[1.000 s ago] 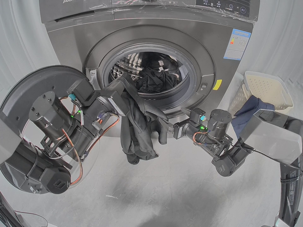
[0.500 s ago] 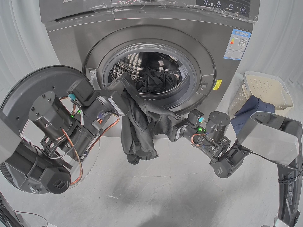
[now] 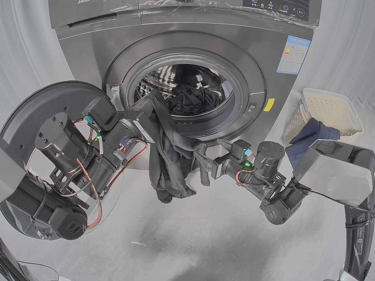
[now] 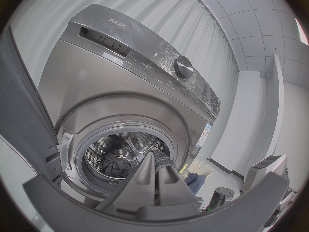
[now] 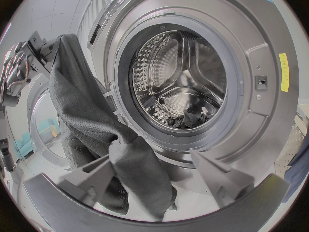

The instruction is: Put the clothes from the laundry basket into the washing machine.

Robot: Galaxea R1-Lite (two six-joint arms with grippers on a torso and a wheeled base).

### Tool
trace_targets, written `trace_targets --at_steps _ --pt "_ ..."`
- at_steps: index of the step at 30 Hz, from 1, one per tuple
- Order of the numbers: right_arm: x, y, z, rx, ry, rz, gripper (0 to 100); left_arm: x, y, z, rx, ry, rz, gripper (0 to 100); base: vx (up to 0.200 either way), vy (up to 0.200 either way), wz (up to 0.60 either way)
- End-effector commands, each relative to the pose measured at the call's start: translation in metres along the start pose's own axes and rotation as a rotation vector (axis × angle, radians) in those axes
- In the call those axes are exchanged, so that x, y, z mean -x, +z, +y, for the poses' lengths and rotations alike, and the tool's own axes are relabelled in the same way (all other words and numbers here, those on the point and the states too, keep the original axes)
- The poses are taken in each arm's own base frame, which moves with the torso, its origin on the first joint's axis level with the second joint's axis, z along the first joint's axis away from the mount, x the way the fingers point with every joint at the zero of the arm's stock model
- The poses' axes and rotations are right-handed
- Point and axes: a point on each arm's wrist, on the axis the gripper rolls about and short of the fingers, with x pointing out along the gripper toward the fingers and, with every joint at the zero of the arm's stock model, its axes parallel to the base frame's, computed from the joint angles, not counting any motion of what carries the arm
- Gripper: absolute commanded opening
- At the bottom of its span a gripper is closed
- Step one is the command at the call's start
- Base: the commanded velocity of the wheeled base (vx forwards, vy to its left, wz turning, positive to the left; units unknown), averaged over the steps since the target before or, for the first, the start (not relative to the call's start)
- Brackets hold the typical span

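My left gripper (image 3: 153,99) is shut on a black garment (image 3: 170,157), held just in front of the washing machine's open drum (image 3: 187,90). The cloth hangs down toward the floor. In the left wrist view the left gripper (image 4: 157,160) pinches a fold of it. My right gripper (image 3: 213,153) stands open below the drum rim, to the right of the hanging cloth. A flap of the garment (image 5: 87,113) drapes over one of its fingers (image 5: 96,174). More black clothes (image 3: 191,98) lie inside the drum. The laundry basket (image 3: 332,110) stands at the right with a navy garment (image 3: 308,135) over its edge.
The round washer door (image 3: 50,98) hangs open at the left, behind my left arm. The basket sits close against the machine's right side. Bare grey floor (image 3: 195,231) stretches in front of the machine.
Half a second ago the right gripper held a fold stretched to the right. Now its fingers are apart and the fold droops over one finger. The left arm has stayed put.
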Motion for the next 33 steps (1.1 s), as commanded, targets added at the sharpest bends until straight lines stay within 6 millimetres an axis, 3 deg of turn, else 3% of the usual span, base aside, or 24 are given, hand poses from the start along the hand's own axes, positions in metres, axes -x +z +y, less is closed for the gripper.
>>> trace_targets --at_steps 1,10,21,22,29,33 --pt "-0.006 -0.008 0.004 0.008 0.015 0.010 100 0.000 0.000 0.000 0.000 0.000 -0.001 0 0.000 0.000 0.00" --pt "-0.009 -0.013 0.002 0.021 0.014 0.016 100 0.000 0.000 0.000 0.000 0.000 -0.001 0 0.000 0.000 0.00" --pt "-0.023 -0.004 0.011 0.016 0.033 -0.058 100 0.000 -0.001 0.000 0.000 0.001 0.002 0 0.000 0.000 0.00" --pt "-0.023 -0.004 0.011 0.016 0.035 -0.059 0 0.000 -0.001 0.000 0.002 0.001 0.002 0 0.000 0.000 0.00" --pt "-0.020 0.000 0.014 0.015 0.040 -0.064 0 0.000 -0.003 0.001 0.001 0.004 0.009 0 0.000 0.000 0.00" --pt "-0.007 0.020 0.007 0.019 0.023 -0.080 0 0.001 -0.005 0.002 0.002 0.004 0.017 0 0.000 0.000 0.00"
